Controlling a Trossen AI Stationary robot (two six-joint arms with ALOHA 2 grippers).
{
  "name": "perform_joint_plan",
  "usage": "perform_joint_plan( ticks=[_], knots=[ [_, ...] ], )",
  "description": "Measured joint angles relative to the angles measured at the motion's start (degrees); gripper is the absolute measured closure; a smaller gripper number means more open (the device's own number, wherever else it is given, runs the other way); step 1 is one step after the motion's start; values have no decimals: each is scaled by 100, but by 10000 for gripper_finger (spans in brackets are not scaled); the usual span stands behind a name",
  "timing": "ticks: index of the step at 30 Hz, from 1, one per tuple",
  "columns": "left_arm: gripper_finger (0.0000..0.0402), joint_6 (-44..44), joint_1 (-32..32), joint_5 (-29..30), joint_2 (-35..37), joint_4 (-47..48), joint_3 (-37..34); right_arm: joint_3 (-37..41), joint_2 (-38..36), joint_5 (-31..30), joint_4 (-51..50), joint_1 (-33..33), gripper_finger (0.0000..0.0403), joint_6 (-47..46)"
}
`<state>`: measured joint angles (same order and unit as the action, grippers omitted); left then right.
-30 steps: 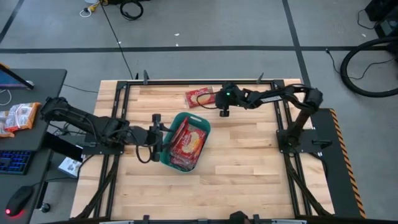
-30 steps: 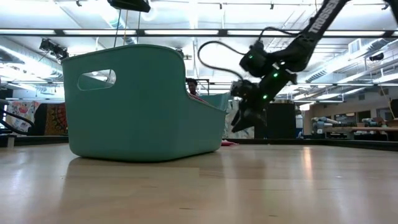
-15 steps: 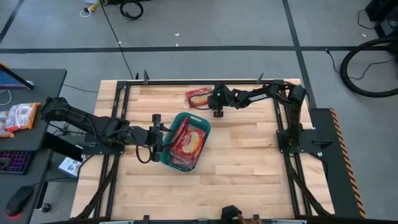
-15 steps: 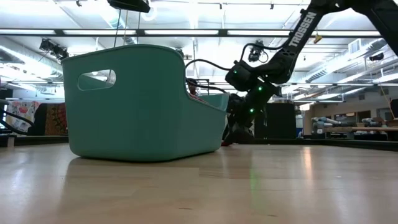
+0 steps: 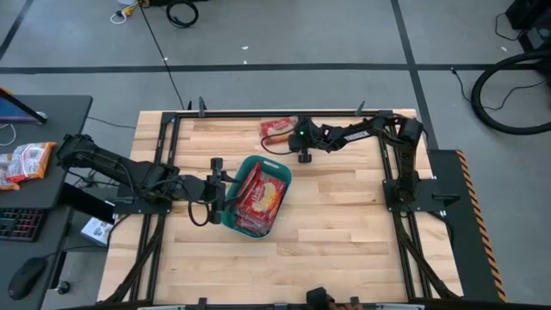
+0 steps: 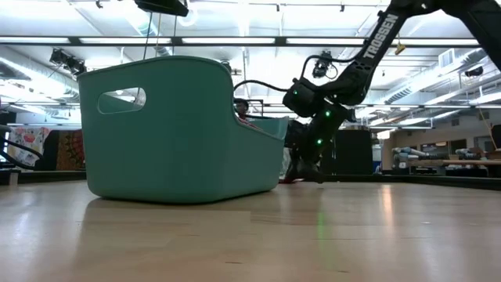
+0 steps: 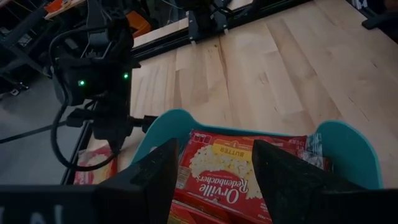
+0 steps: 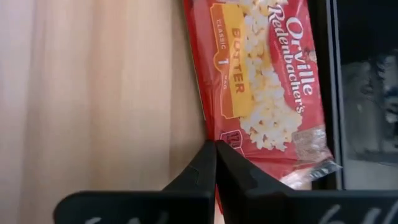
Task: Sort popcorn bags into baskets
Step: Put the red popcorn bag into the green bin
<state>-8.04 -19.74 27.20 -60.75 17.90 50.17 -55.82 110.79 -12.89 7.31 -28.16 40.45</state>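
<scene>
A teal basket [image 5: 232, 215] [image 6: 172, 133] stands left of the table's middle with several red popcorn bags [image 5: 263, 196] [image 7: 242, 174] lying in it. One more red popcorn bag [image 5: 277, 129] [image 8: 261, 81] lies flat on the wood at the far edge. My right gripper [image 5: 298, 139] [image 8: 216, 152] is down at that bag's right side, shut on it. My left gripper [image 5: 219, 194] [image 7: 214, 168] stands open at the basket's left end, fingers pointing at it. Whether it touches the basket is hidden. My right gripper pinches the bag's long edge [image 8: 214, 134], close to one corner, between its two meeting fingers [image 8: 199, 165]. The fingers come from above, pointing down. The bag lies flat on the table, its far long side along the black frame rail.
Black frame rails [image 5: 284, 112] run round the table top; one lies right behind the held bag [image 8: 323, 62]. Bare wood [image 5: 344, 224] stretches to the right of and nearer than the basket. A side desk [image 5: 52, 120] on the left holds more red packets [image 5: 26, 162].
My right gripper has gone toward the table's left edge and down to the table at the far bag, and its fingers have shut on the bag's edge. The basket has stayed where it was.
</scene>
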Motion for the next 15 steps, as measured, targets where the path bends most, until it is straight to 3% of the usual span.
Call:
perform_joint_plan(
  ticks=[10,15],
  knots=[
    [194,1,6,-4,-76,167,0,18,-1309,-730,-1113,539,399,-326],
    [194,-1,6,-149,-286,50,0,7,-2096,-563,-1568,629,400,-972]
  ],
)
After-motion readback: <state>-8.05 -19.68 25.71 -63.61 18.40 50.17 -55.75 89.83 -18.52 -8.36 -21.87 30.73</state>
